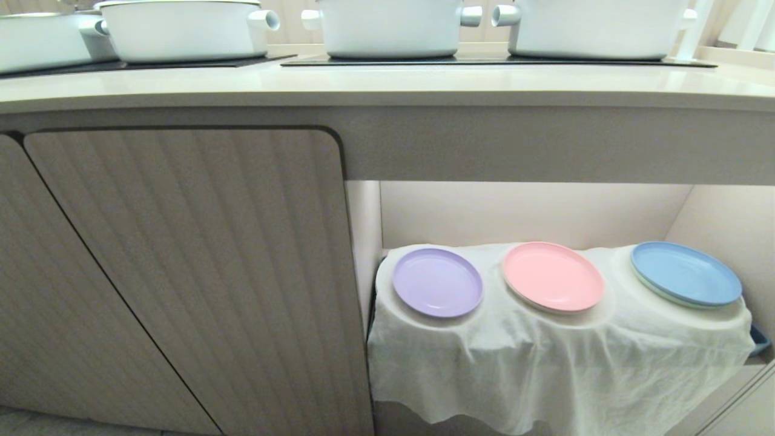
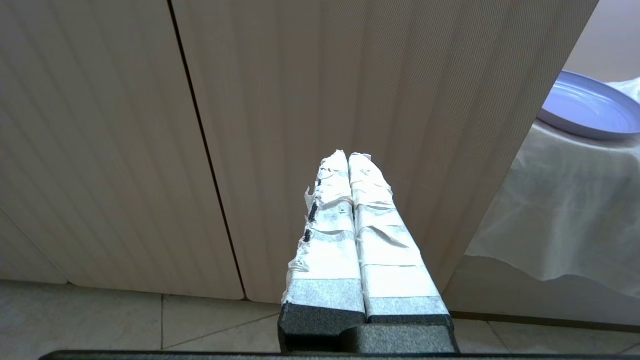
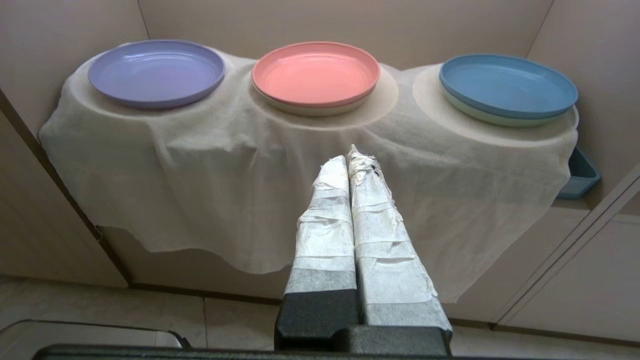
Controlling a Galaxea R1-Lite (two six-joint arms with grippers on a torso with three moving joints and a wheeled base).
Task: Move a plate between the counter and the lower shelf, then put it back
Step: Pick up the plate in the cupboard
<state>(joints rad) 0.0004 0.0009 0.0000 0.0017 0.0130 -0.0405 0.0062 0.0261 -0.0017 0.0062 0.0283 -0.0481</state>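
1. Plate [image 1: 437, 282]: round, shallow and matte lilac-purple, with a low raised rim and a plain bare inside.
2. It lies flat on the leftmost of three cloth-covered humps on the lower shelf [image 1: 533, 212], right of centre in the lower half of the head view.
3. A rumpled white cloth [image 1: 545, 369] drapes the ledge and hangs over its front edge.
4. A pink plate [image 1: 552, 276] sits on the middle hump, just beside the lilac one but apart from it; a blue plate [image 1: 685, 274] sits on the right hump.
5. Above, the table [image 1: 387, 85] spans the top of the head view, carrying white pots [image 1: 387, 27] on black inset panels.
6. The right gripper [image 3: 354, 155] has its tape-wrapped fingers pressed together, holding nothing, in front of the hanging cloth below the pink plate.
7. The left gripper [image 2: 348, 154] is likewise pressed closed and empty, facing a ribbed cabinet door [image 2: 350, 90]; the lilac plate shows at the right edge of that view.
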